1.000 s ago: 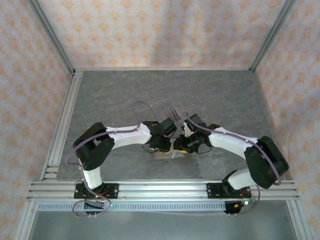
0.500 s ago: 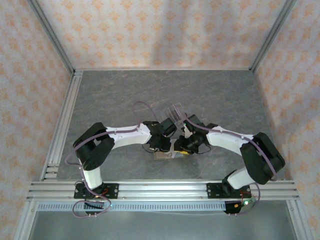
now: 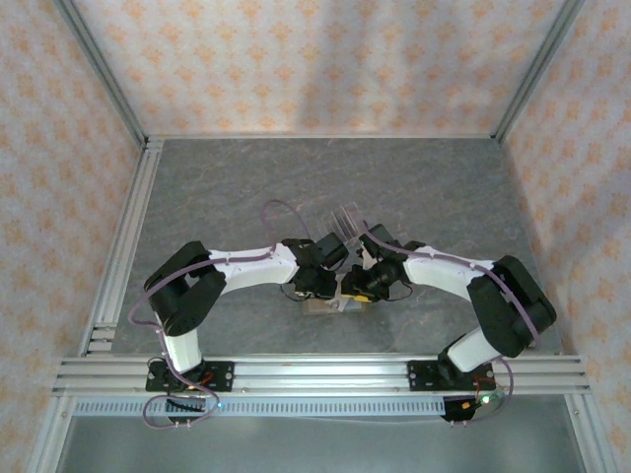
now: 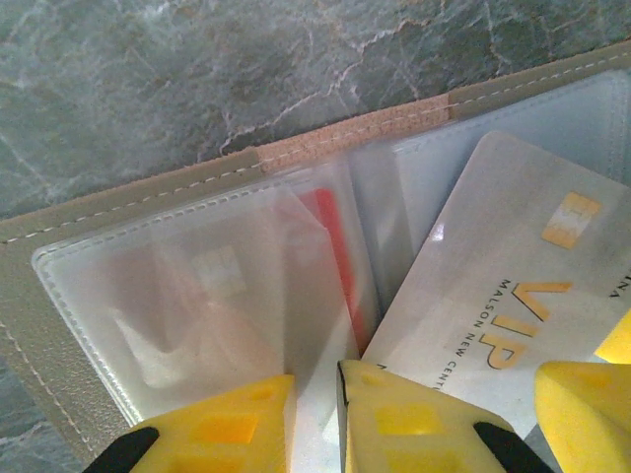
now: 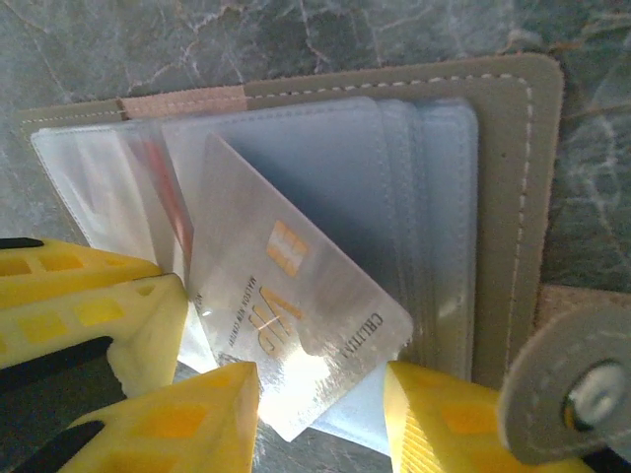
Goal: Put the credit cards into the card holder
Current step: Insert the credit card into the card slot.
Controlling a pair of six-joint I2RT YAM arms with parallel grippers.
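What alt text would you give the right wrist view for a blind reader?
A silver card sits tilted on the open tan card holder, its near end between two yellow fingers. A red card shows inside a clear sleeve on the left.

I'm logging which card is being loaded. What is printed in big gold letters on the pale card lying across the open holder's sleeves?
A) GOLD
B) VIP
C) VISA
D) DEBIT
B: the pale card, tilted over the clear sleeves of the card holder, reads VIP in gold.
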